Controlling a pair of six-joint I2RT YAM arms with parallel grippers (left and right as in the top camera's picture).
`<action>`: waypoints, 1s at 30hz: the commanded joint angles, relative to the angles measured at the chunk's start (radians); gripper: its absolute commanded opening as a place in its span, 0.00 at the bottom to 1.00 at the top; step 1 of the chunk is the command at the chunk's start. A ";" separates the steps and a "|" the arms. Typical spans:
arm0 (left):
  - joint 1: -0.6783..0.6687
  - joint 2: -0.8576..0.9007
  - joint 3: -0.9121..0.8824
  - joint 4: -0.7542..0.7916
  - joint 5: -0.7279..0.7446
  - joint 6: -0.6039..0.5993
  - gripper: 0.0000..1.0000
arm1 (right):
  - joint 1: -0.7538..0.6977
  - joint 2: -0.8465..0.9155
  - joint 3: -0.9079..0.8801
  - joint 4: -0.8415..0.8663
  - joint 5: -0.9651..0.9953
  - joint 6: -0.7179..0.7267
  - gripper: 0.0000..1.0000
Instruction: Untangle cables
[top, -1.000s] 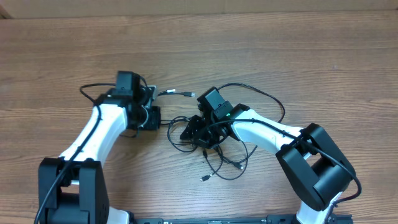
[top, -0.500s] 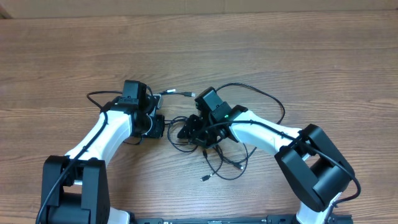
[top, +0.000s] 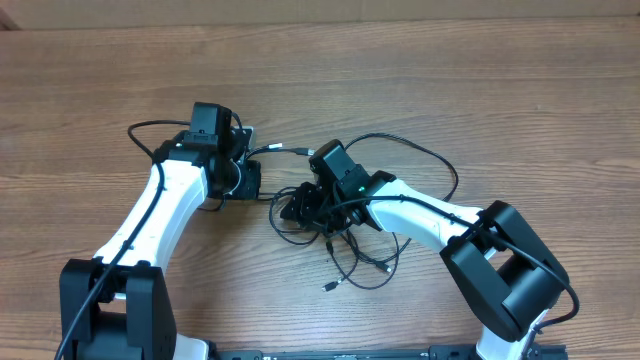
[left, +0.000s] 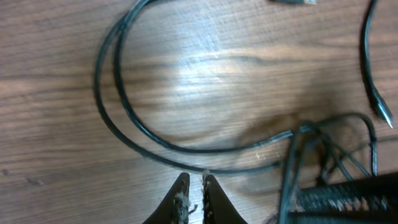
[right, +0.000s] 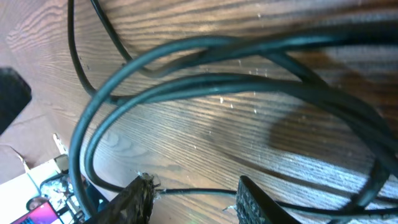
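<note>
Cables (top: 345, 250), thin black cords with small plug ends, lie knotted at the middle of the brown wood-grain table (top: 450, 90). The black left gripper (left: 194, 182) is pinched almost together well above one loop's lower strand, which still lies flat on the table. The right gripper (right: 194, 186) stands partly open over the knot, with a thin strand running loose between its fingers. With nothing pinning the bundle, a leftward pull would likely drag it whole or cinch the knot. The silver-tipped plug end (top: 300, 150) could snag.
</note>
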 joint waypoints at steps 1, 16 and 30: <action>0.003 0.016 -0.040 0.026 -0.042 -0.021 0.11 | 0.018 -0.032 -0.002 0.016 0.039 -0.006 0.42; -0.010 0.134 -0.103 0.089 0.020 -0.021 0.09 | 0.068 -0.032 -0.002 0.083 0.106 -0.006 0.43; -0.029 0.198 -0.103 0.089 0.032 -0.018 0.08 | 0.070 -0.032 -0.003 0.115 0.179 0.060 0.43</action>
